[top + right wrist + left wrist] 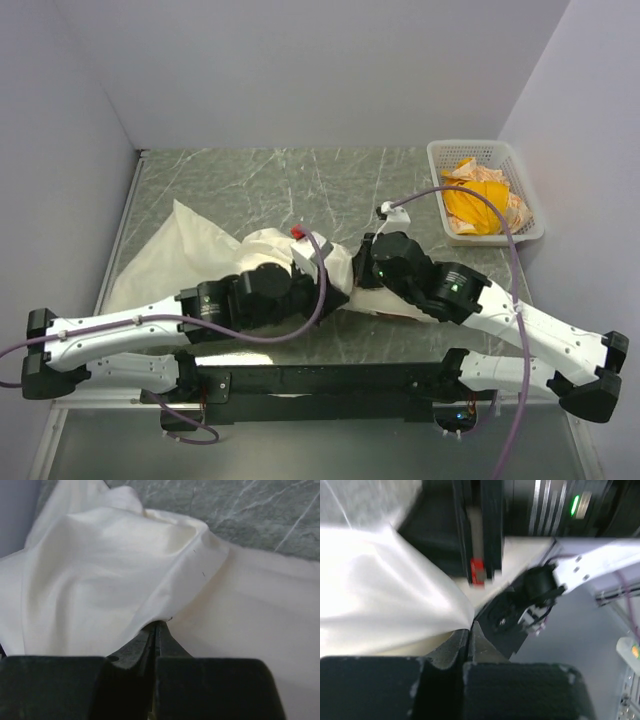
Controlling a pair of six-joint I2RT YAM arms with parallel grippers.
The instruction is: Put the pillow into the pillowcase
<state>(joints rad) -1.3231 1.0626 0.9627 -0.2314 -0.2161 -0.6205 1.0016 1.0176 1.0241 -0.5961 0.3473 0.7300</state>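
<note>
Both arms reach inward, wrists nearly meeting mid-table. left gripper: jaws closed, pinching a fold of the pillowcase. right gripper: jaws closed, same pinch.

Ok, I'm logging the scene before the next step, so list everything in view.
pillowcase: one, cream-white, rumpled, table's left-centre.
pillow: cannot be told apart from the cream cloth.
basket: one, white, far right corner.
cloth: one heap, orange-yellow, in the basket.
table: one, grey-green marbled.
cables: two, purple, along the arms.
left gripper: black, shut on the pillowcase.
right gripper: black, shut on the pillowcase.
</note>
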